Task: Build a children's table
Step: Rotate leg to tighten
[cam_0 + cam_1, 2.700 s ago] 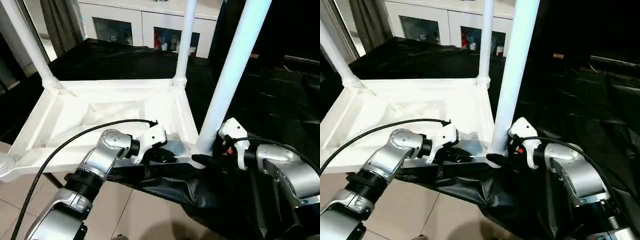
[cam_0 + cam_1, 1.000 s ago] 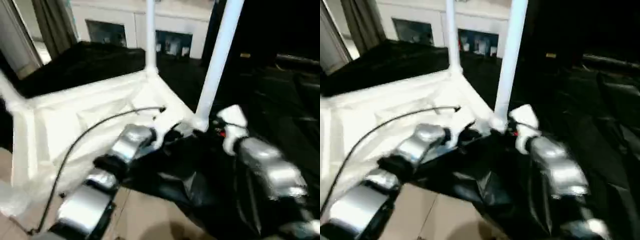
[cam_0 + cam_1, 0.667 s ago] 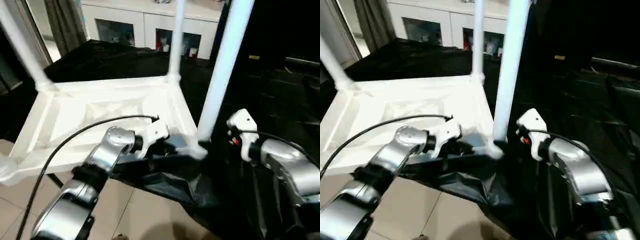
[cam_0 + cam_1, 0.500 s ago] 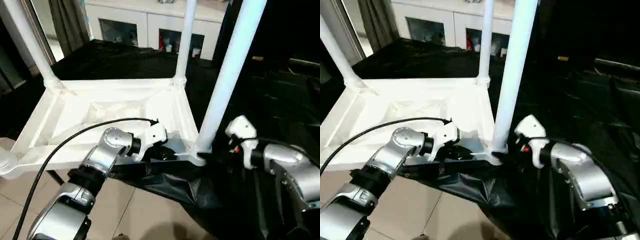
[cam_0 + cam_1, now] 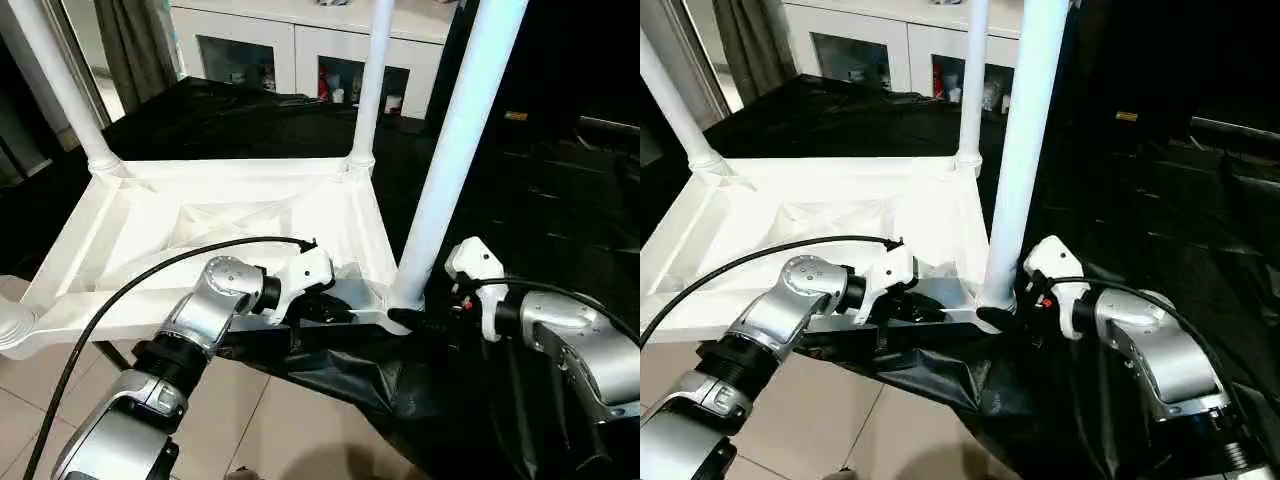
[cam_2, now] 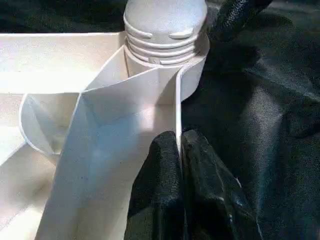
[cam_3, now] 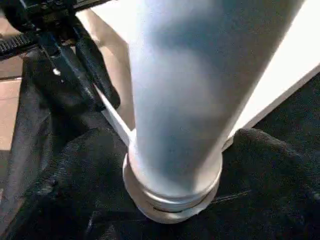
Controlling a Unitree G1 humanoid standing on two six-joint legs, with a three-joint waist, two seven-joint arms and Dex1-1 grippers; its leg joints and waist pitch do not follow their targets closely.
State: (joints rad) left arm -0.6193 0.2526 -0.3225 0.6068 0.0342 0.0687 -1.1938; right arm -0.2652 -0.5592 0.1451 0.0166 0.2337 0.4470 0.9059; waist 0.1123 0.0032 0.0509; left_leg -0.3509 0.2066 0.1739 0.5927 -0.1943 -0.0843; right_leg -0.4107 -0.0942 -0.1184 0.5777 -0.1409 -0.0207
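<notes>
Left gripper [image 6: 179, 150] pinches the tabletop [image 5: 230, 225] rim at the counter's near edge. Right gripper [image 5: 1002, 312], spread, flanks the near leg [image 5: 455, 150] at its socket. Step: seating this leg. Next: close and press down.

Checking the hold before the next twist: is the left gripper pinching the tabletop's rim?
Yes, in the left wrist view the left gripper has its fingers shut on the tabletop's thin rim.

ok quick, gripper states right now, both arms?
Left gripper: fingers shut on the tabletop rim, pinching the thin wall beside the near corner socket.
Right gripper: open, fingers around the base of the near leg, not clamped on it.
</notes>
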